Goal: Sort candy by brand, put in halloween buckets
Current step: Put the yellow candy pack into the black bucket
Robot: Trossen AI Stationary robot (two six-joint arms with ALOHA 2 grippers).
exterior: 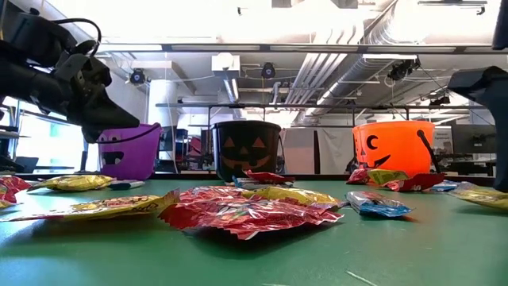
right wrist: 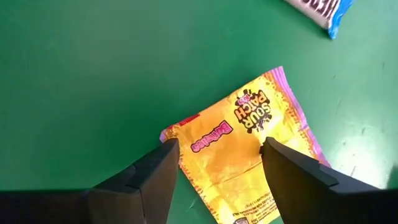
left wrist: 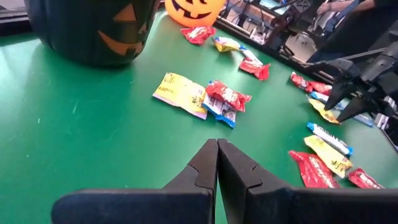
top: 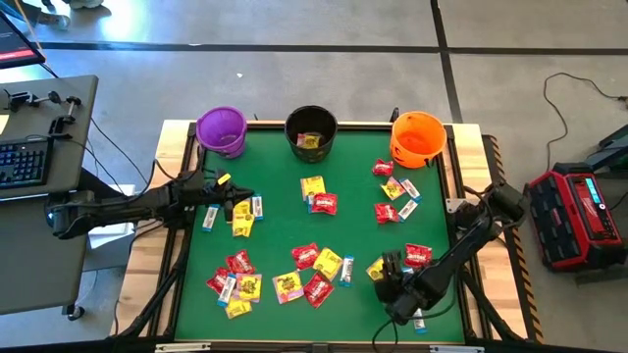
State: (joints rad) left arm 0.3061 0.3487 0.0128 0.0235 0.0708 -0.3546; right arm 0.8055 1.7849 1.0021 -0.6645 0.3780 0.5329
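While our right tool [right wrist: 217, 165] stands open astride the yellow packet [right wrist: 249, 152] flat on the counter [right wrist: 93, 74], we judge it light, crinkly, slippery; pinch mid-body. Left tool [left wrist: 217, 163] closed, empty.

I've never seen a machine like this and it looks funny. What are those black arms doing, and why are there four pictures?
It is a robot with two arms at a green table. One picture looks down from above, one sits at table height, and one camera rides on each wrist. Candy lies scattered about, with a purple bucket, a black bucket and an orange bucket at the far edge. The right claw is open over a yellow packet, holding nothing. The left claw is shut and empty.
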